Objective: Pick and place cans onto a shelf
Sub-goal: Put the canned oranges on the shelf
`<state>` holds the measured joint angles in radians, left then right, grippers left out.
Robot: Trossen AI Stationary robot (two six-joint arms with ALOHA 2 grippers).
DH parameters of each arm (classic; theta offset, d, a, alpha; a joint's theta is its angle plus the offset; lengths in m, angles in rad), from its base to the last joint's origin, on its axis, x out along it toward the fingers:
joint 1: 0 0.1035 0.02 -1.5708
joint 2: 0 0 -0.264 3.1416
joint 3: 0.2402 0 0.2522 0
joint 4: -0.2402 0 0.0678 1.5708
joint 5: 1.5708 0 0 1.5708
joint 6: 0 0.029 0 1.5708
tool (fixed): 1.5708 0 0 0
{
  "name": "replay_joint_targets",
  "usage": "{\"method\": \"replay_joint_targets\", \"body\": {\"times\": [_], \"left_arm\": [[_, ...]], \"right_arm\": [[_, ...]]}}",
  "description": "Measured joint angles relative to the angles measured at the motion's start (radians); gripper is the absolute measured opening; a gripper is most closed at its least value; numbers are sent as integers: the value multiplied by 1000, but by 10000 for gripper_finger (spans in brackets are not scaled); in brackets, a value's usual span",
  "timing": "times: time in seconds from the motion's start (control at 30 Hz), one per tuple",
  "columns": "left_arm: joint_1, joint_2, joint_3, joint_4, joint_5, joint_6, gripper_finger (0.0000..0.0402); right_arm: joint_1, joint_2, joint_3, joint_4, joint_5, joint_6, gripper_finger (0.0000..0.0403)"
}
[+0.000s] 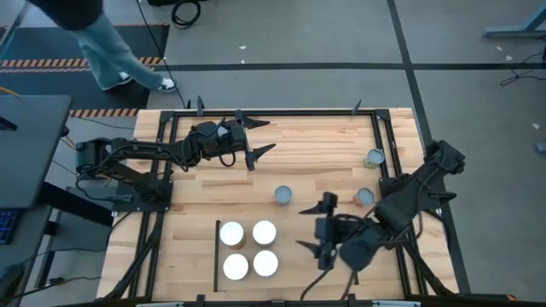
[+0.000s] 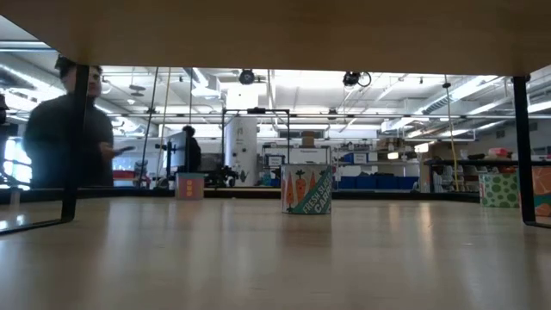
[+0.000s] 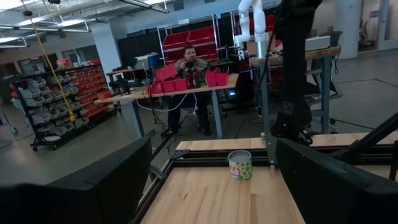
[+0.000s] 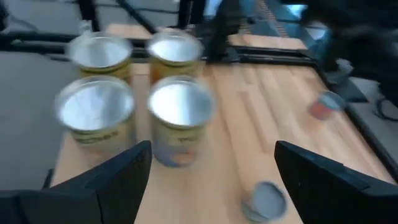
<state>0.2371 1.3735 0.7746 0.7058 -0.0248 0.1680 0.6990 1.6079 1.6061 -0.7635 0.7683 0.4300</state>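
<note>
Four cans (image 4: pixel 134 102) blurred, their labels unreadable

Four cans (image 1: pixel 248 248) with bright white tops stand in a square on the pale blond wood table (image 1: pixel 316 149), which is framed in black, just beside the black right gripper (image 1: pixel 318 225). Near that gripper, two more cans (image 1: pixel 283 196) show grey-silver tops, and a farther one (image 3: pixel 240 165) has a green side with pale spots and a red label. The left gripper (image 1: pixel 260 136) is black too, and the can in the low view (image 2: pixel 307 189) is teal with orange carrots and white lettering.
</note>
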Motion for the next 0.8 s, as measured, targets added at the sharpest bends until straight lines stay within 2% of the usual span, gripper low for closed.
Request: {"method": "replay_joint_targets", "body": {"times": [0.17,0.3,0.4,0.47,0.53,0.63,0.8], "left_arm": [[0,0,0,0,0,0,350],[0,0,0,0,0,0,350],[0,0,0,0,0,0,350],[0,0,0,0,0,0,350],[0,0,0,0,0,0,350],[0,0,0,0,0,0,350],[0,0,0,0,0,0,350]], "right_arm": [[15,-175,-145,-75,137,191,348],[-24,-347,-267,-236,153,447,348],[-111,-461,-349,-424,134,671,348],[-204,-522,-390,-544,71,761,348],[-314,-574,-431,-637,-12,776,348],[-486,-629,-502,-684,-139,686,348],[-752,-645,-657,-592,-478,471,348]]}}
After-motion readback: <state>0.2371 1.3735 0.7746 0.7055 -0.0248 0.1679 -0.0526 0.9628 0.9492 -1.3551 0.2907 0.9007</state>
